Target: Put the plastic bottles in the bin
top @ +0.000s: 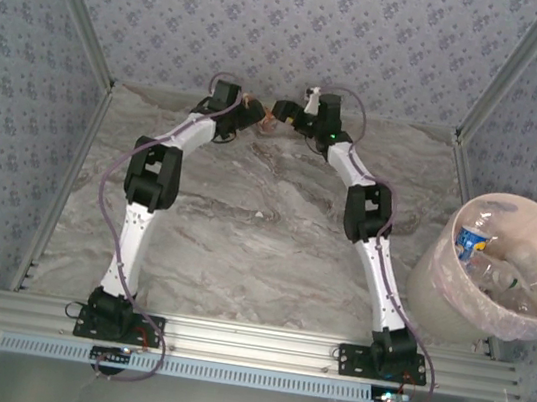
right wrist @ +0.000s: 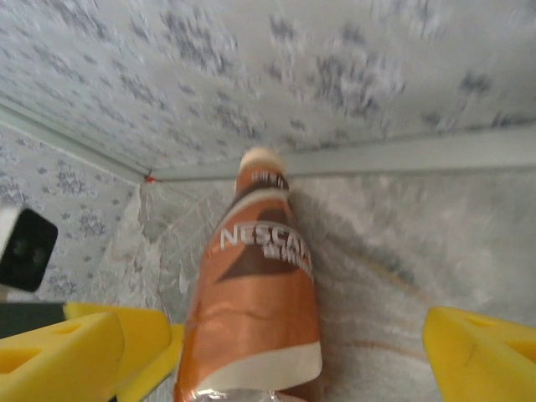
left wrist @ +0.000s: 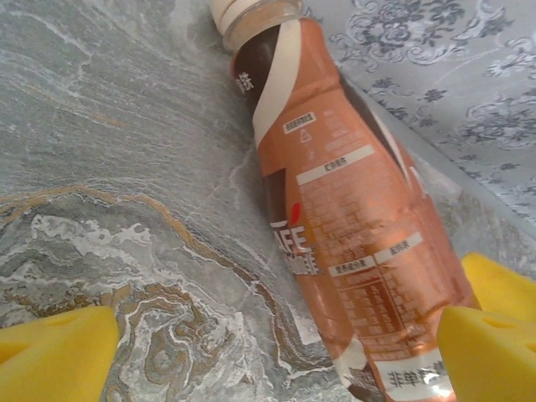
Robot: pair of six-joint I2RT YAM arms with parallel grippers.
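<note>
One of the plastic bottles [left wrist: 335,209], with a brown-and-orange coffee label and a pale cap, lies on the marble table by the back wall. My left gripper [left wrist: 278,345] is open over its lower end, the bottle close to the right yellow finger [left wrist: 490,352]. My right gripper [right wrist: 275,339] is also open around a brown-orange bottle [right wrist: 260,293], with a wide gap to its right finger [right wrist: 481,356]. From above, left gripper [top: 251,114] and right gripper [top: 284,112] meet at the table's far edge. The bin [top: 438,287] stands at the right, holding several bottles [top: 470,241].
The patterned back wall [top: 295,23] and its metal rail run just behind both grippers. Side walls close in the table [top: 254,229] left and right. A black-and-white part of the other arm [right wrist: 25,247] shows at the left of the right wrist view.
</note>
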